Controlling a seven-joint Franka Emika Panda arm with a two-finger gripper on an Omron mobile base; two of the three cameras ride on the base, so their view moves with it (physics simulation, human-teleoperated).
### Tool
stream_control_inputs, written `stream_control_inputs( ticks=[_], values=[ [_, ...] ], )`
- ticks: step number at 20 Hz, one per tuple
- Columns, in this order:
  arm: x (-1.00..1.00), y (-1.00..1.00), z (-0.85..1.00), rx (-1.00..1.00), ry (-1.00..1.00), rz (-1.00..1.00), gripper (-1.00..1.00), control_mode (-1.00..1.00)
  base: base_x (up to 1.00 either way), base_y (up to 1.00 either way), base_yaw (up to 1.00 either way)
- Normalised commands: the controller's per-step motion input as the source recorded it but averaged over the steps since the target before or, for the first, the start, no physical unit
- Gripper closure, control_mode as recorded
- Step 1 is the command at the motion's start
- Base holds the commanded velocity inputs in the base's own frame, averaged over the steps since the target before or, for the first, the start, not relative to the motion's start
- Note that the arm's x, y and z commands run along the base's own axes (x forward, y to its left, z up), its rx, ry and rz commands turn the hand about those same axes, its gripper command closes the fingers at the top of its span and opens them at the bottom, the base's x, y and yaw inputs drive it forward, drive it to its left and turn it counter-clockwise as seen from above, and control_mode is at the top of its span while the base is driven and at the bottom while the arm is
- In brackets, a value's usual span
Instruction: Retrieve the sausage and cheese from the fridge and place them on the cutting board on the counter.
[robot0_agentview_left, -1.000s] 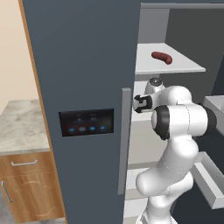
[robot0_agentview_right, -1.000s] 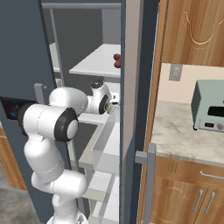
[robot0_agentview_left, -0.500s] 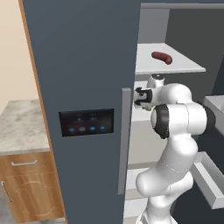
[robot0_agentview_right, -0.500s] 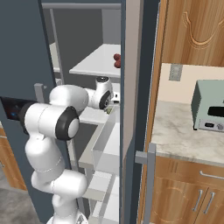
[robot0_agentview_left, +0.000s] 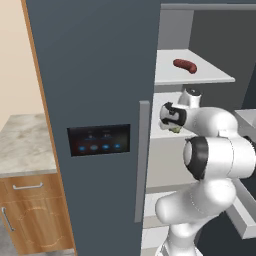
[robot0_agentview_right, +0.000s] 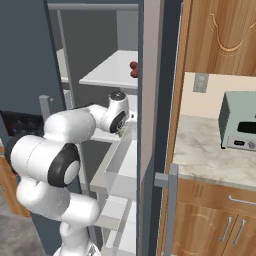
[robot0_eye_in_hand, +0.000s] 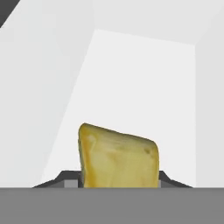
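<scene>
Since a second ago the wrist is sitting less far into the fridge (robot0_agentview_left: 100, 75), farther from its white middle shelf, while the base cameras are holding the same framing.

The tool (robot0_eye_in_hand: 117, 181) is pinching the cheese (robot0_eye_in_hand: 118, 156): in the hand view the yellow wedge is standing between the two dark tips, one tip peeking out at each of its lower corners, with the fridge's white back wall beyond. The sausage (robot0_agentview_left: 185, 65) is lying on the upper shelf (robot0_agentview_left: 200, 75) of the fridge, above the wrist and well apart from it.

The likely trouble, as I judge it, is the way out. The hand is working between the shelf above and the open door's edge, so a fast or crooked pull-back could be knocking the wedge against either one and twisting it loose. The tips seem to be gripping only the wedge's lower end, so it may be pivoting or slipping as the arm swings toward the worktop (robot0_agentview_right: 210, 150).

The hand view is giving the grip itself, which both base views are hiding behind the wrist; the left base view is offering only a sliver of yellow under the hand. The base views are giving what the hand view lacks: the sausage, the shelves and the door edge beside the arm
</scene>
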Motion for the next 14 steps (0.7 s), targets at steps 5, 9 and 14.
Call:
stream_control_inputs(
  ticks=[5,9,14],
  values=[
    [-0.68,0.02,0.25,0.02,-0.01,0.07,1.0,-1.0,0.0,0.0,0.0],
    [-0.66,0.16,0.37,0.0,0.0,0.0,1.0,-1.0,0.0,0.0,0.0],
    [-0.63,0.35,0.25,0.01,-0.03,0.0,1.0,-1.0,0.0,0.0,0.0]
  ],
)
